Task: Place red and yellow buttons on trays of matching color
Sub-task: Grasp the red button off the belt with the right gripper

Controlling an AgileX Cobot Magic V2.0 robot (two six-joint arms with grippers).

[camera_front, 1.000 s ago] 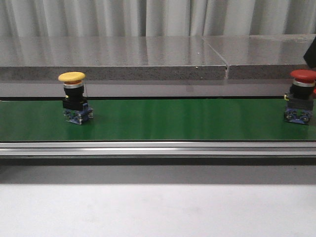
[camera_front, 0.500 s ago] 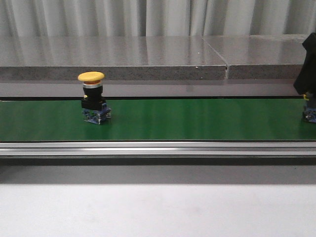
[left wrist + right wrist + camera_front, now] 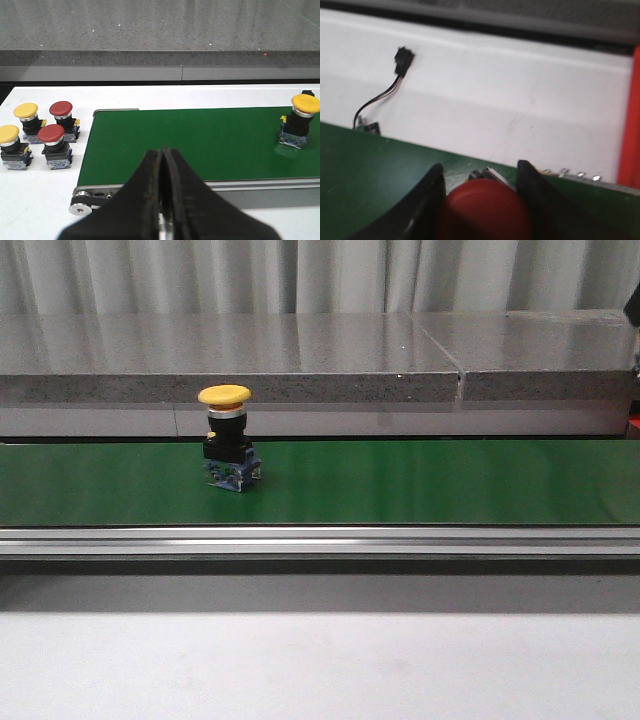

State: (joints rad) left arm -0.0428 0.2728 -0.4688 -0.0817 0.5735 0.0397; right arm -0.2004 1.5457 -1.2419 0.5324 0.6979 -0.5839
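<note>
Closest to the near rail of the green belt (image 3: 200,145), the left gripper (image 3: 162,200) hangs with its fingers pressed together, holding nothing. Beside the belt's end roller four spare buttons (image 3: 39,135) stand on the white table (image 3: 45,200), two yellow and two red. Farther along the belt the yellow button (image 3: 229,450) stands upright on its blue base, apart from both grippers. At the belt's far end the right gripper (image 3: 479,200) has its fingers (image 3: 431,200) on either side of the red button (image 3: 487,212), pinching its cap, I judge. A strip of red just off that end of the belt, likely the red tray (image 3: 629,125), is near. To do this well, I'd keep the pinch firm, lift straight clear of the belt edge, then carry the button level over the red strip and lower it before letting go. The blur suggests motion, so a gentle pace would help.
</note>
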